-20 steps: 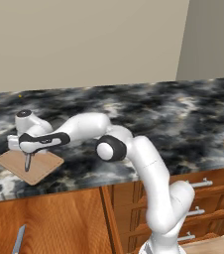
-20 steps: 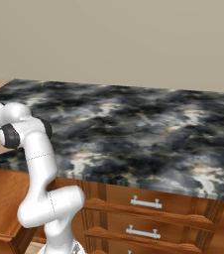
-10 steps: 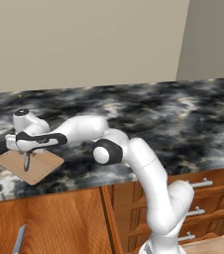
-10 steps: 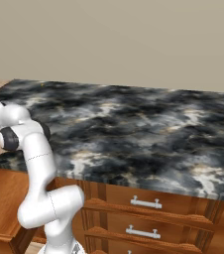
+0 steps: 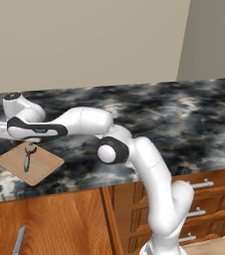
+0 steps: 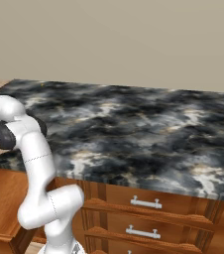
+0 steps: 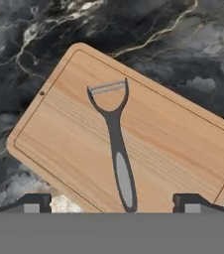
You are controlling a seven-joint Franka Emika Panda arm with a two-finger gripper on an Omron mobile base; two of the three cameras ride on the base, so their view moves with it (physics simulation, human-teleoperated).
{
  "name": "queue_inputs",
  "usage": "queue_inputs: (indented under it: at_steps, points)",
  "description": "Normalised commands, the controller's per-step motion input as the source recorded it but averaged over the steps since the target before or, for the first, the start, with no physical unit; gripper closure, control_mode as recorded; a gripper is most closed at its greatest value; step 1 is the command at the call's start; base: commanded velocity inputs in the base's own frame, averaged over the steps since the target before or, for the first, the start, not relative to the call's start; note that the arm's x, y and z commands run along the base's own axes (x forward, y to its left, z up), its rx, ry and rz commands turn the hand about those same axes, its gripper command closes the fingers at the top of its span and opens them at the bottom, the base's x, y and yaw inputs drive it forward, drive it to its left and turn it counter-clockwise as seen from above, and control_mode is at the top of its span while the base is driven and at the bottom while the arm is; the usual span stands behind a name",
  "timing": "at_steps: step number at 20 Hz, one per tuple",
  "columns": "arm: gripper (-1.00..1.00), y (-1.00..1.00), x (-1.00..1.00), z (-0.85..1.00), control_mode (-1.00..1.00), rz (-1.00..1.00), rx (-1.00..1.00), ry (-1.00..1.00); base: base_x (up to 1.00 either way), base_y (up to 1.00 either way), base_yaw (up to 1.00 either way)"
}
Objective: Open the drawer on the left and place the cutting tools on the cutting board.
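Observation:
The dark-grey peeler (image 7: 115, 144) lies flat on the light wooden cutting board (image 7: 173, 144), head away from the hand, touching neither finger. My gripper (image 7: 111, 203) hangs open just above it, one fingertip to each side of the peeler's handle. In the left base view the gripper (image 5: 29, 144) sits over the board (image 5: 42, 168) at the counter's left front, with the peeler (image 5: 28, 158) below it. A knife (image 5: 18, 241) with a grey blade lies in the open drawer (image 5: 59, 224) below the counter.
The board rests on a dark marbled counter (image 5: 174, 114) that runs far to the right. Stacked drawers with silver handles (image 5: 199, 184) (image 6: 143, 202) sit under the counter to the right of the arm's base. A plain wall stands behind.
The jaws are wide open, and the peeler still lies on the board. The hand has lifted slightly and shifted left.

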Motion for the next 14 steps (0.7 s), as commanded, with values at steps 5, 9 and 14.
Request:
queue_inputs:
  at_steps: [5, 9, 14]
  points:
    - [-1.0, 0.0, -1.0, 0.48, -1.0, 0.0, 0.0, -0.01, 0.0, 0.0, 0.0]
    - [-1.0, -0.18, -1.0, 0.22, -1.0, 0.0, 0.0, 0.0, 0.0, 0.0, 0.0]
    - [-1.0, -0.48, -1.0, 0.17, -1.0, 0.0, 0.0, 0.0, 0.0, 0.0, 0.0]
